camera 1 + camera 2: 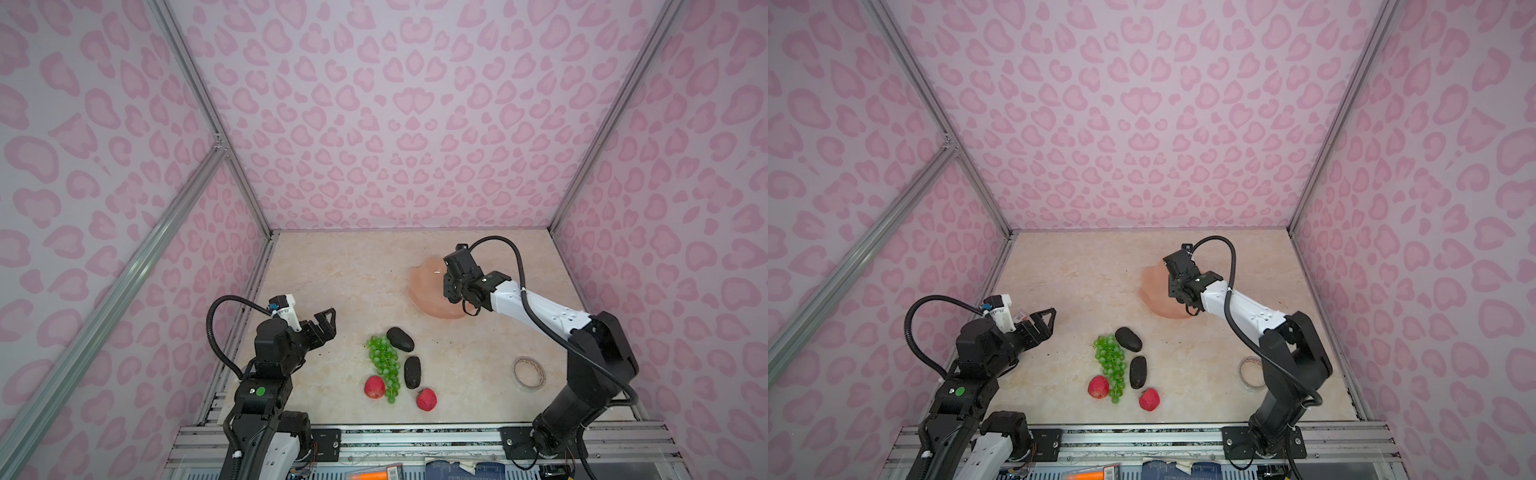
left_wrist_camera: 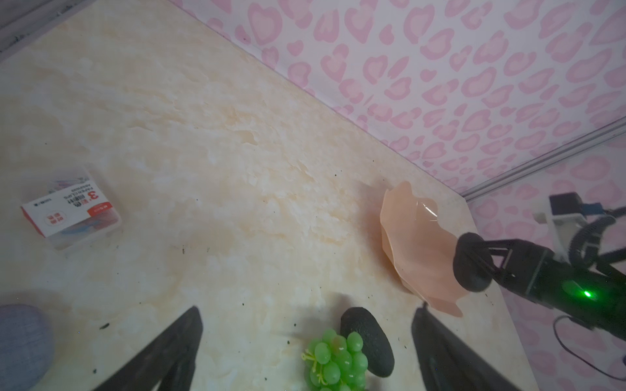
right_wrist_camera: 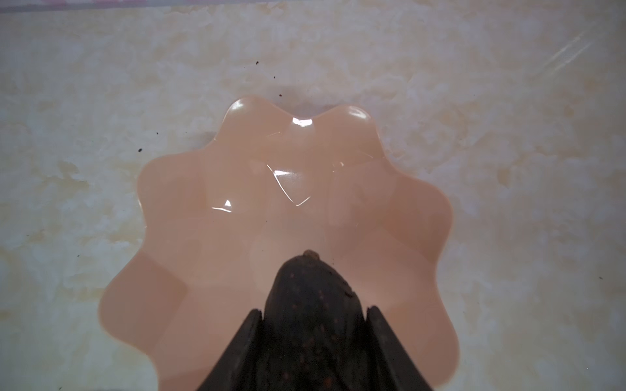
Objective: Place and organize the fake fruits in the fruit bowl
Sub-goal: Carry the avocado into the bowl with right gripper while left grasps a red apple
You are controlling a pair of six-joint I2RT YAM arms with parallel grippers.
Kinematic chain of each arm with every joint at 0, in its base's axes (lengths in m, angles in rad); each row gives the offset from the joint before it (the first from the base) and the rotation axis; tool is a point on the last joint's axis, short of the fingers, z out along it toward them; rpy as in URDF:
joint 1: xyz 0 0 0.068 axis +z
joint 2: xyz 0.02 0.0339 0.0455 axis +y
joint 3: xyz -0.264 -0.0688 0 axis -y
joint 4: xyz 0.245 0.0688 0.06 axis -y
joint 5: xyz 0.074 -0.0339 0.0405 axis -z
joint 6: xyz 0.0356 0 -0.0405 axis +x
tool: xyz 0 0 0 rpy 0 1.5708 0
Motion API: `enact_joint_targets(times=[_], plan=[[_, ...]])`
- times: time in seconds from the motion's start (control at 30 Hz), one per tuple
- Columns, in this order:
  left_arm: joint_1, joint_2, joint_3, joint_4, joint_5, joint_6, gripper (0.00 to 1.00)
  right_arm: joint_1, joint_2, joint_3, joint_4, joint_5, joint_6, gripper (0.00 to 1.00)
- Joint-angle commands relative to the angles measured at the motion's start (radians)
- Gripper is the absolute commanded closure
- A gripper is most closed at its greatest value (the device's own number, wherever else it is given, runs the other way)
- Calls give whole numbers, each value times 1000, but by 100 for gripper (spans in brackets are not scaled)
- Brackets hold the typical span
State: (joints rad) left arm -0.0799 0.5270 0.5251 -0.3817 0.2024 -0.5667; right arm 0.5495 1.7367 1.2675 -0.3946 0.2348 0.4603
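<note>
Nothing is yet laid in the fruit bowl [image 3: 210, 216]; its inside is seen bare. The first avocado [image 3: 306, 284] is clamped between the partly closed jaws of the right claw [image 3: 313, 313] and is held over the bowl, so its release is judged to be the step in hand. The left claw [image 2: 306, 306] is spread wide and nothing is held in it. Left on the surface [image 1: 332, 270], apart from the bowl, are a second avocado [image 1: 400, 338], a third avocado [image 1: 412, 372], the grapes [image 1: 384, 365], one red fruit [image 1: 374, 387] and another red fruit [image 1: 426, 399].
</note>
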Motion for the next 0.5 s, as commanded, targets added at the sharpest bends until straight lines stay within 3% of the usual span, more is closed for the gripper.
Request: enact_joint_targets(times=[0.0,0.2,0.47], plan=[[-29,6,-9,-91,25,-13,4,-24,113,53,31,-75,-70,60],[-130,19,-54,-120,11,-55,5,-46,271,147,25,-101,-71,55],[-318,44,-96,-129,-58,-101,7,-79,298,148,55,-147,-41,30]])
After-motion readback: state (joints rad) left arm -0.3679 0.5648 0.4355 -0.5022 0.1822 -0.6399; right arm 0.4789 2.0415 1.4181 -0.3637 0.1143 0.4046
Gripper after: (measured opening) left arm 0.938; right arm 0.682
